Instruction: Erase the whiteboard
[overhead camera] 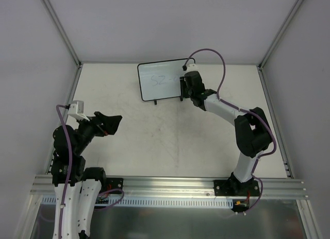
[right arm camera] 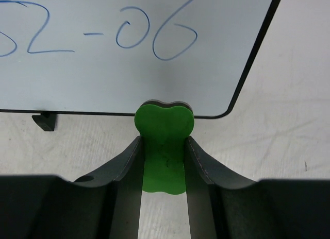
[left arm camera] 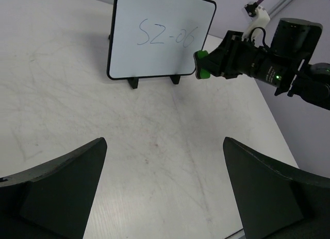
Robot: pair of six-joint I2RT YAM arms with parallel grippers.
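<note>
Right gripper (right arm camera: 164, 142) pinches a green lobed eraser block (right arm camera: 164, 123), lower centre, near the black-framed white whiteboard (right arm camera: 129, 58); left gripper (left arm camera: 165, 146) spread.

The top view looks down over the whole table (overhead camera: 154, 141). The left wrist view faces the board (left arm camera: 154, 58) from well back; the right wrist view sits close, apparently at its lower right corner. All share the board.

The table (overhead camera: 170, 141) is pale and scuffed with faint grey scratches. Near its far edge the whiteboard (overhead camera: 161, 80) stands on two small black feet (left arm camera: 133, 83), handwriting across its face
</note>
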